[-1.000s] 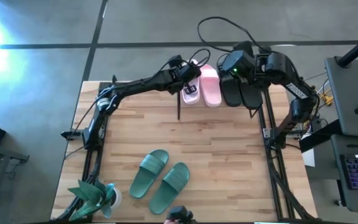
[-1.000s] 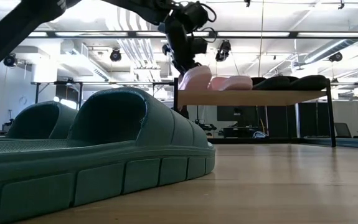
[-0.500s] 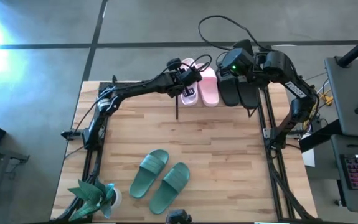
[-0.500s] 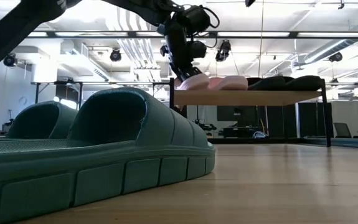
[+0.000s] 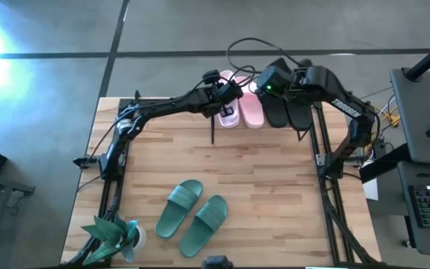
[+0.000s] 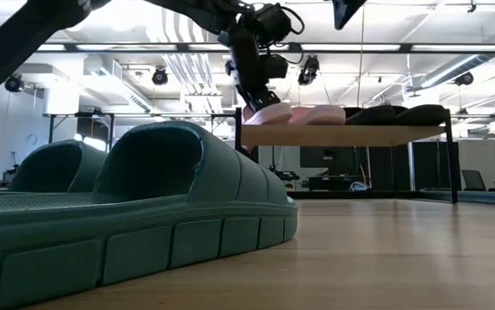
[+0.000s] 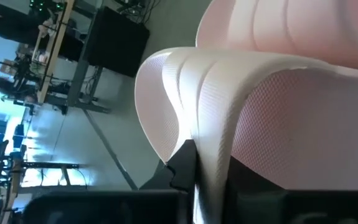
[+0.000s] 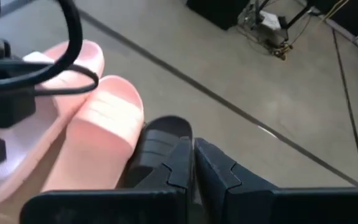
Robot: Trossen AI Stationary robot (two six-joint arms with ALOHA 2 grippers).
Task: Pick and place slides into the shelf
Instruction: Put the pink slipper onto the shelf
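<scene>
High view, right gripper (image 5: 265,84) shifted left (shut), shelf (image 6: 342,134) shifted slightly left

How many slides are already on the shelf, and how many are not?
4 on the shelf: two pink slides and two black slides. 2 green slides lie on the table.

A small green potted plant (image 5: 112,235) stands at a corner of the wooden table (image 5: 274,187).

Two dark jointed arms trail black cables; a green light glows on one.
</scene>
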